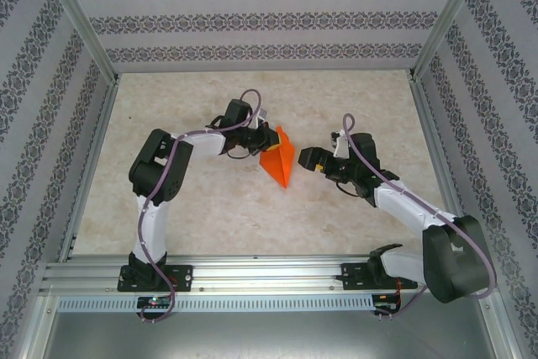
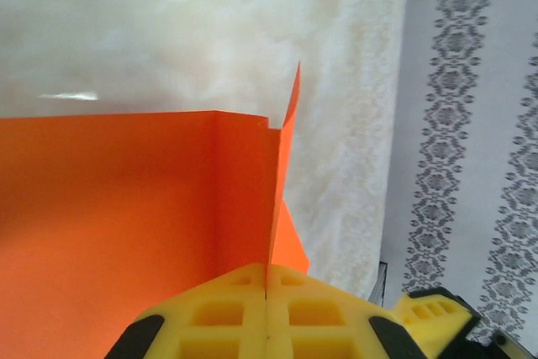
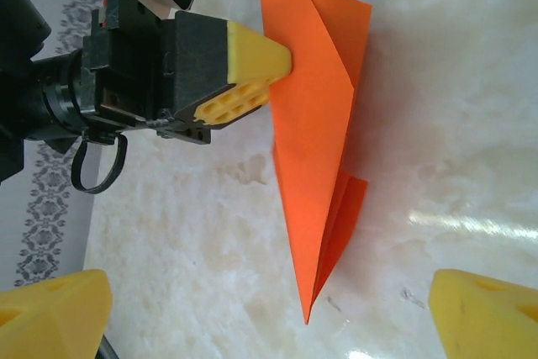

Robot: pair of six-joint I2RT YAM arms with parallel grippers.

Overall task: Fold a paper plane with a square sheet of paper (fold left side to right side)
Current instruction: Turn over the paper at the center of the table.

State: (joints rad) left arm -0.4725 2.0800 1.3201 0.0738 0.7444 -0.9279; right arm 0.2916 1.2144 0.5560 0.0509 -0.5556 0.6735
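The orange sheet of paper is folded into a narrow paper plane [image 1: 280,157] with a sharp nose that points toward the near edge. It lies mid-table, partly lifted off the surface. My left gripper [image 1: 262,142] is shut on its wide rear end. In the left wrist view the yellow fingers [image 2: 210,317] meet on a standing flap of the paper plane [image 2: 126,224]. My right gripper [image 1: 308,160] stands open just right of the plane, apart from it. In the right wrist view the paper plane [image 3: 315,140] hangs between the wide-set fingertips [image 3: 483,313], and its nose reaches down toward them.
The pale marbled table top [image 1: 202,208] is enclosed by patterned walls [image 1: 252,18] on three sides with aluminium posts [image 1: 80,18]. A metal rail [image 1: 269,275] carrying both arm bases runs along the near edge.
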